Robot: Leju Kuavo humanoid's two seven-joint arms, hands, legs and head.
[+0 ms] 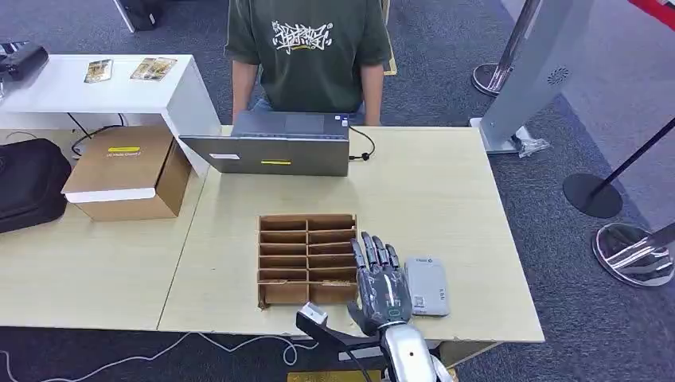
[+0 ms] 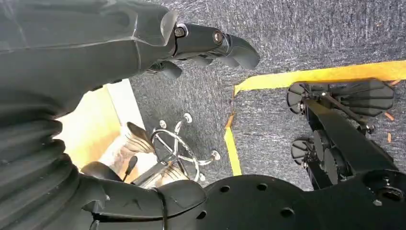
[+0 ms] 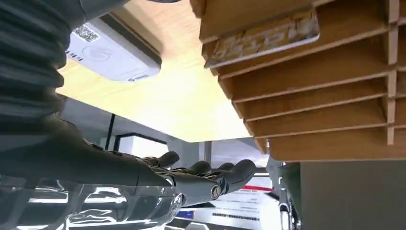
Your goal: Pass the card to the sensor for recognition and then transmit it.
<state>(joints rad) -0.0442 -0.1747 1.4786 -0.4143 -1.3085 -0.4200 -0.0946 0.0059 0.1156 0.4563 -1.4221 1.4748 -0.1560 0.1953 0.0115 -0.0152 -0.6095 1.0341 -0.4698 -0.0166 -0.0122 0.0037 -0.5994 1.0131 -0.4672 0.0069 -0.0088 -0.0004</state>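
A brown cardboard slotted box stands near the table's front edge. One of its slots holds a printed card, lying flat against a divider of the slotted box. A flat grey sensor lies on the table just right of the box; the right wrist view also shows the sensor. My right hand hovers between box and sensor, fingers stretched out and slightly apart, holding nothing. My left hand hangs beside my body over the carpet, fingers loosely extended and empty.
A person in a green shirt sits behind a grey laptop at the table's far edge. A closed cardboard box and a black bag sit at left. Stanchion bases stand on the carpet at right.
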